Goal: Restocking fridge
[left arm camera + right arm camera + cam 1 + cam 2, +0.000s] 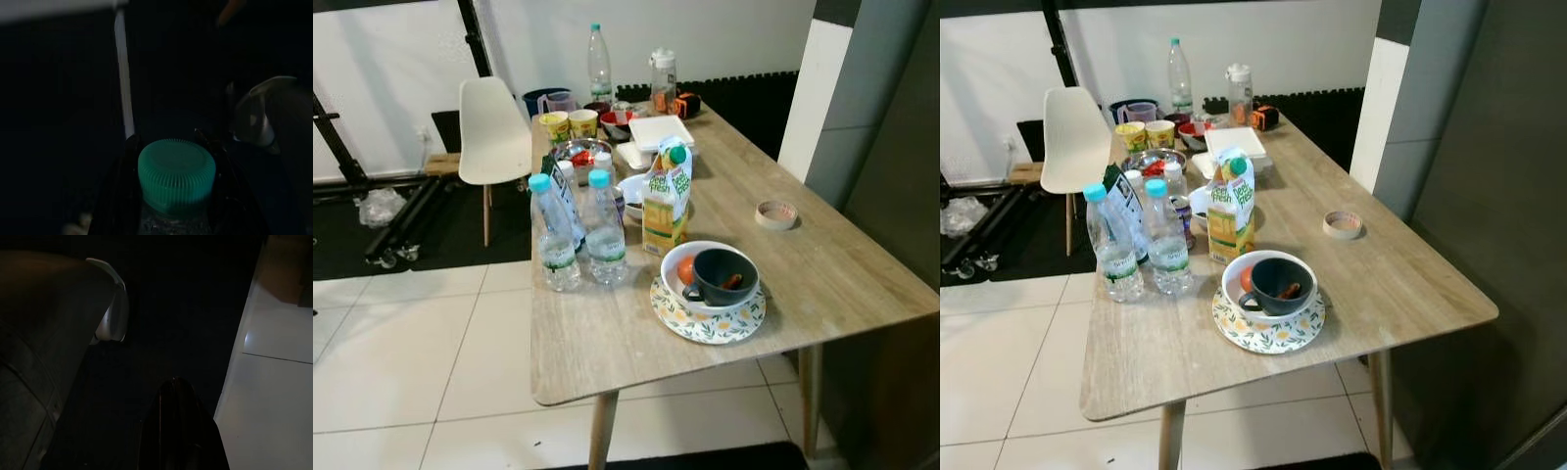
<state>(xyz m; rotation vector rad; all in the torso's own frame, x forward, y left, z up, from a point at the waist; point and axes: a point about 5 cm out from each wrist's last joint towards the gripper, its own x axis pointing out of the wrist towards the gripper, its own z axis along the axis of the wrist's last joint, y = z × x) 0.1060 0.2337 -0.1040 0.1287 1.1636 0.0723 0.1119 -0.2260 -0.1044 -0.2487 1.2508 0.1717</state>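
Note:
A wooden table (822, 284) carries two water bottles with blue caps (556, 235) (604, 230) near its left edge. Beside them stands a juice carton (666, 201) with a green cap. A taller clear bottle (599, 64) stands at the far end. In the dark left wrist view, my left gripper (170, 144) is shut on a bottle with a green ribbed cap (176, 176), one black finger on each side of its neck. The right wrist view is very dark; my right gripper (177, 384) hangs with its fingers together and nothing in them.
A patterned plate (709, 318) near the front holds a white bowl and a dark cup (722, 276). Yellow cups (568, 124), a white box (660, 132), a jar (663, 78) and a tape roll (775, 214) share the table. A white chair (492, 132) stands left. A dark wall (1508, 196) rises right.

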